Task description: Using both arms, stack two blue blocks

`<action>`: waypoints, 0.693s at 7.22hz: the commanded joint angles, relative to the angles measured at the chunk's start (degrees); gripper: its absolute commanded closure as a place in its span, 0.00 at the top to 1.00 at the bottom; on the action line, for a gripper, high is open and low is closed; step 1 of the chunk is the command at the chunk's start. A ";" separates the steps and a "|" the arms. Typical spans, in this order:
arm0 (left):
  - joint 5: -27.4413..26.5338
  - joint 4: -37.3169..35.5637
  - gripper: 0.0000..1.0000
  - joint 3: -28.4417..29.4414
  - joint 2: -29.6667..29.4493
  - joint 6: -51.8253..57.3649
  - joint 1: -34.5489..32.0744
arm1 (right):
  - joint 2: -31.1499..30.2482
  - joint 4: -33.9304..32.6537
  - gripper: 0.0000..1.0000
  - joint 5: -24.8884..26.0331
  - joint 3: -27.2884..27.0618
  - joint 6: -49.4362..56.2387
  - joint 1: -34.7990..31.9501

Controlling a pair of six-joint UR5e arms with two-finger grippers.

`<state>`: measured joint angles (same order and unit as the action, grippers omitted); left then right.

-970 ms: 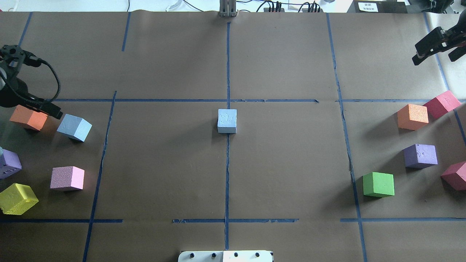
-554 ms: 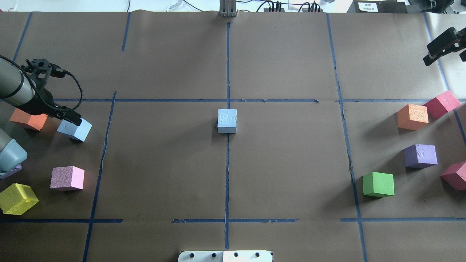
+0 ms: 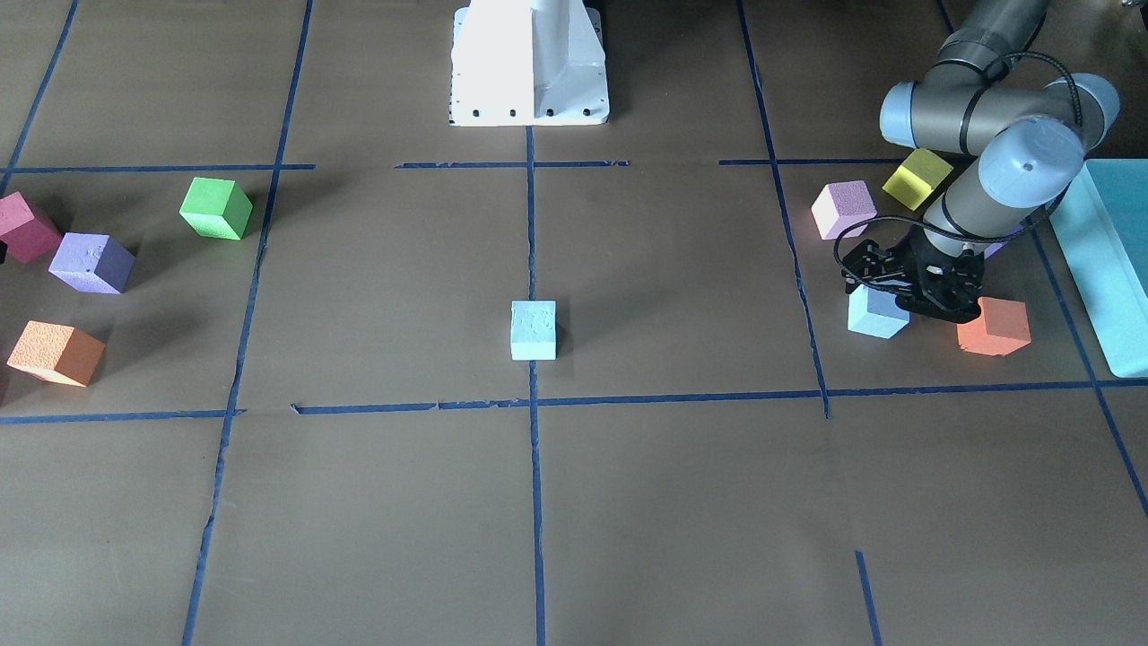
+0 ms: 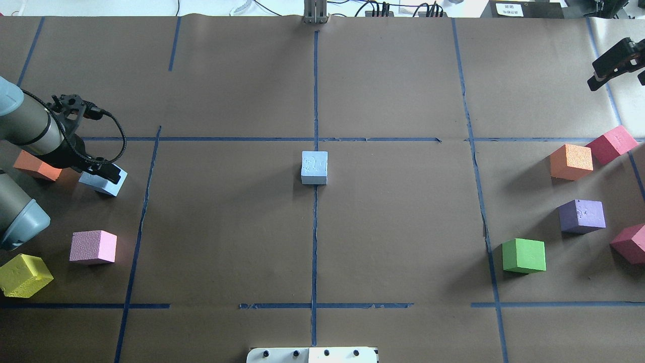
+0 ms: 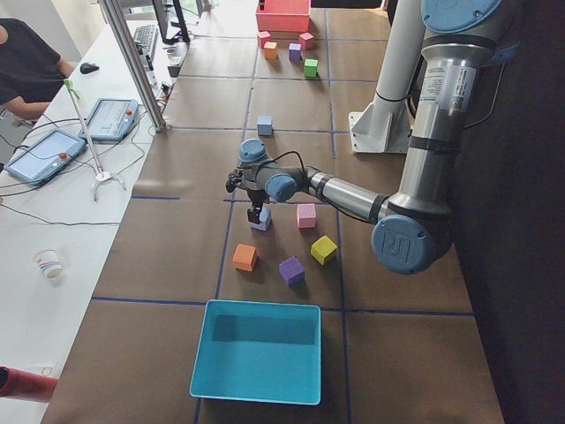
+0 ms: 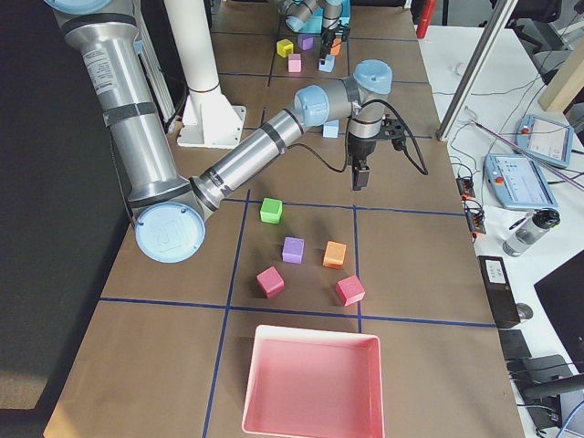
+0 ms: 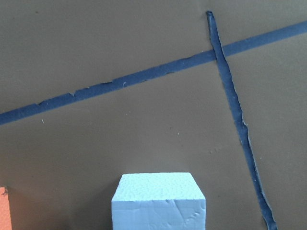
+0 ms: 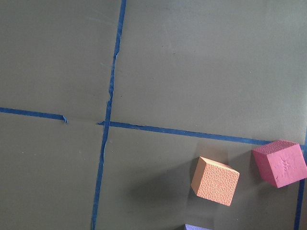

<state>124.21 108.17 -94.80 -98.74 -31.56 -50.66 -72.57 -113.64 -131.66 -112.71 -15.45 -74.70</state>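
Observation:
One pale blue block (image 4: 314,167) sits alone at the table's centre on the blue tape line, also seen in the front view (image 3: 533,329). The other blue block (image 4: 107,184) lies at the left, next to an orange cube (image 4: 34,165). My left gripper (image 4: 105,174) hovers right over this block, partly covering it, and looks open and empty; the front view shows it (image 3: 928,303) over the block (image 3: 872,314). The left wrist view shows the block (image 7: 158,201) at bottom centre, no fingers in frame. My right gripper (image 4: 616,68) is open and empty, high at the far right edge.
Pink (image 4: 93,247) and yellow (image 4: 24,275) cubes lie near the left arm, and a teal tray (image 3: 1108,269) beyond them. At the right are orange (image 4: 571,161), red (image 4: 611,143), purple (image 4: 582,216) and green (image 4: 524,255) cubes, and a pink tray (image 6: 312,383).
My left gripper has swung rightwards from beside the orange cube to directly over the left blue block. My right gripper has drawn back towards the right edge. No block has moved.

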 commanded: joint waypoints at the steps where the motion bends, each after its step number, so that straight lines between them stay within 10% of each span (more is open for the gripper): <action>1: 0.07 0.02 1.00 1.20 -0.58 -0.25 0.56 | -0.03 0.00 1.00 0.00 0.03 0.07 0.00; 5: 0.24 -0.51 0.07 -0.54 -0.41 -0.34 0.13 | -0.03 0.00 1.00 -0.09 -0.05 0.15 -0.62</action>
<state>124.30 107.93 -94.18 -99.23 -31.90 -50.18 -72.58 -113.64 -131.72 -112.72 -15.36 -74.95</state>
